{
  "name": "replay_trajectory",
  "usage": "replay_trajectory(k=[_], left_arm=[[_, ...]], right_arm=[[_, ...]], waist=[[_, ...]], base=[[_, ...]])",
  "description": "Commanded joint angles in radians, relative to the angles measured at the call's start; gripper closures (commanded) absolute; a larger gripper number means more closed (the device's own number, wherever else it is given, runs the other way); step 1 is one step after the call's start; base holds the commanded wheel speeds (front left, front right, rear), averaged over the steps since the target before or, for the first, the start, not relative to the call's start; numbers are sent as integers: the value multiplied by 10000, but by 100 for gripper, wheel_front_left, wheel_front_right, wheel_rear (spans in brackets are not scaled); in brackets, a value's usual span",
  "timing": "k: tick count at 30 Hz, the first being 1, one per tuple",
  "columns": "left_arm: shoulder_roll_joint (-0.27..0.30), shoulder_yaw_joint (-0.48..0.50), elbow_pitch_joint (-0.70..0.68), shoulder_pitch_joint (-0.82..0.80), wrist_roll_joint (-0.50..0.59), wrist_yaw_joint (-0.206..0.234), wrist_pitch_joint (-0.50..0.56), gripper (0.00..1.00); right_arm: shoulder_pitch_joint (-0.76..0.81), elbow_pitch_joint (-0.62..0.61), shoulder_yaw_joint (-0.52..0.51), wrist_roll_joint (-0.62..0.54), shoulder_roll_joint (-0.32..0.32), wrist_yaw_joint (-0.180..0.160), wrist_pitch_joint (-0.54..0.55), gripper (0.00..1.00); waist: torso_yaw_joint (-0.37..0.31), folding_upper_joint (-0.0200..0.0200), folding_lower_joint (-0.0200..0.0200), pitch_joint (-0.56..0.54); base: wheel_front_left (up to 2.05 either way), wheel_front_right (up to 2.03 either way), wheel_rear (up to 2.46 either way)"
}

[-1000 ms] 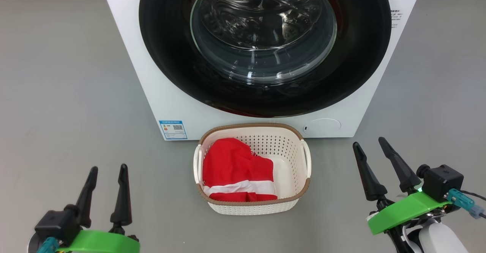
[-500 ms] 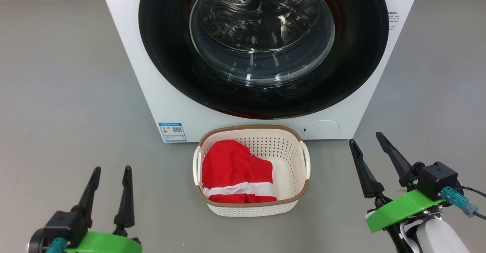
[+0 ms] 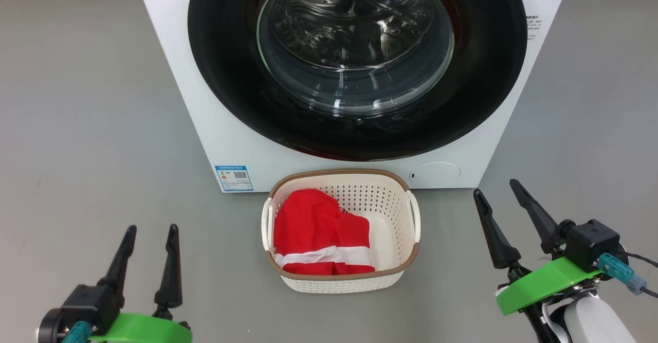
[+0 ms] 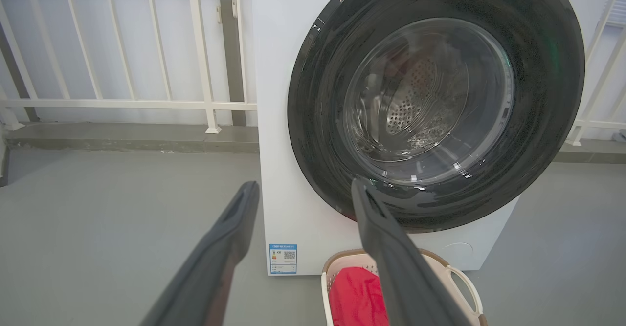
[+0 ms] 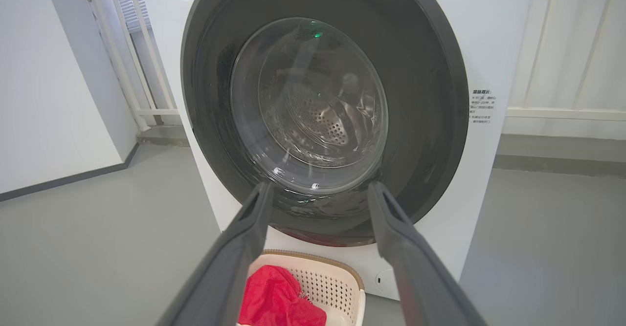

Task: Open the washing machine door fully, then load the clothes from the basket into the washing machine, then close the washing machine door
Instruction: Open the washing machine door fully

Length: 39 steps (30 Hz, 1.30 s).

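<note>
The white washing machine (image 3: 226, 127) stands ahead with its round glossy black washing machine door (image 3: 231, 70) flush against the front, steel drum visible through the glass bowl. On the floor right before it sits the cream basket (image 3: 396, 214) holding the red clothes (image 3: 321, 230) with a white stripe. My left gripper (image 3: 150, 230) hovers low at the left of the basket, open and empty. Right of the basket my right gripper (image 3: 496, 187) is open and empty too. The door (image 4: 323, 120) (image 5: 425, 120), basket (image 4: 459, 277) (image 5: 332, 279) and clothes (image 4: 354, 296) (image 5: 274, 299) appear in both wrist views.
Bare grey floor (image 3: 92, 127) spreads on both sides of the machine. A blue sticker (image 3: 234, 177) and a round flap (image 3: 436, 173) sit low on the machine's front. White railings (image 4: 122, 72) and a kerb run behind it, and a white wall (image 5: 54, 72) stands on one side.
The head camera has shifted slightly, moving the whole scene a little. The right gripper sits a touch higher and the left a touch lower in view; both stay open.
</note>
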Motion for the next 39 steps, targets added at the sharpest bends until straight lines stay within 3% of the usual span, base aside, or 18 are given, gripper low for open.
replay_trajectory(k=[1, 25, 39], left_arm=[[172, 337, -207, -490, 81, -30, -124, 0], [209, 413, -160, -573, 434, -31, -124, 0], [178, 412, -78, -591, 480, -31, -124, 0]], right_arm=[[-318, -225, 187, -63, -66, 16, -120, 0], [-374, -227, 133, -36, -52, 16, -120, 0], [-382, -235, 95, -38, -15, 16, -120, 0]], waist=[[5, -1, -1, 14], [-13, -1, -1, 90], [-66, -1, -1, 129]], base=[[0, 0, 0], [2, 3, -6], [86, 86, -172]])
